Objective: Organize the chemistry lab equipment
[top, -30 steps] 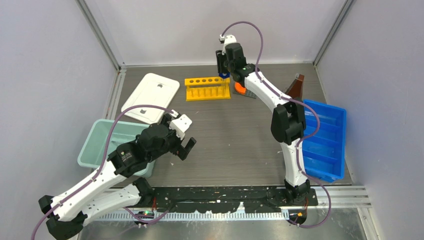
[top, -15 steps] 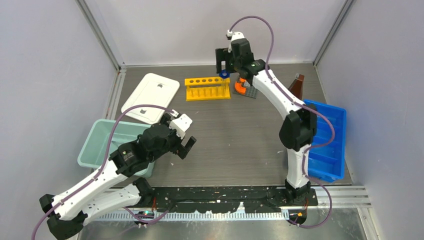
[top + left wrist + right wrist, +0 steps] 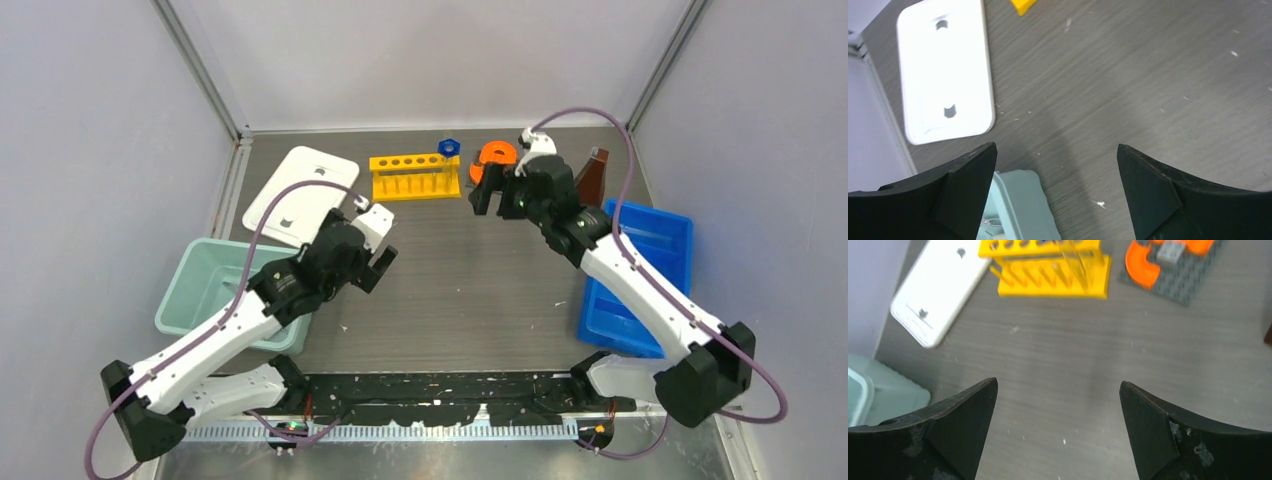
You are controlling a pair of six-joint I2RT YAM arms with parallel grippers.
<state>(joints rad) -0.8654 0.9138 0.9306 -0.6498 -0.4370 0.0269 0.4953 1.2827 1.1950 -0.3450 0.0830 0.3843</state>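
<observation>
Small blue hexagonal piece [image 3: 449,147] sat on top of clear tube in yellow 6-hole rack [image 3: 414,176]; left gripper [image 3: 1055,150] and right gripper [image 3: 1058,390] both gaped wide, empty; risk judged: right gripper's swing could tip brown cone-shaped flask [image 3: 592,172] nearby.

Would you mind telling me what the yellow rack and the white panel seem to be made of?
The yellow rack looks like matte opaque plastic: uniform colour, thin moulded struts. The white panel is probably smooth, slightly glossy plastic, judging by its bright sheen, rounded corners and cut-out notches.
</observation>
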